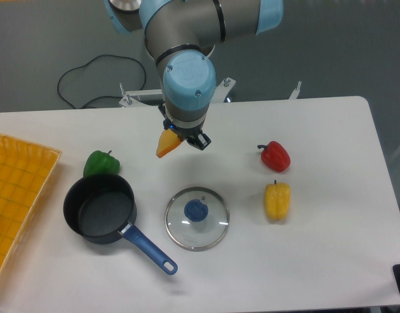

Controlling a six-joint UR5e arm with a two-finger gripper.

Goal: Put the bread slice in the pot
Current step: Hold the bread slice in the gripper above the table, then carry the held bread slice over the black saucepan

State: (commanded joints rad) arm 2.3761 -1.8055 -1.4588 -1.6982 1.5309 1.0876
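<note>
The bread slice [168, 144] hangs edge-on from my gripper [182, 138], showing its orange-brown crust and a bit of pale yellow face. The gripper is shut on it and holds it in the air over the middle of the table, under the blue wrist. The fingers are mostly hidden by the wrist. The pot [100, 208], dark navy with a long blue handle [148, 248], stands empty at the front left, well down and left of the gripper.
A round glass lid with a blue knob [197, 217] lies right of the pot. A green pepper [100, 163] sits behind the pot. A red pepper [275, 156] and a yellow pepper [277, 201] are at the right. A yellow tray [17, 189] is at the left edge.
</note>
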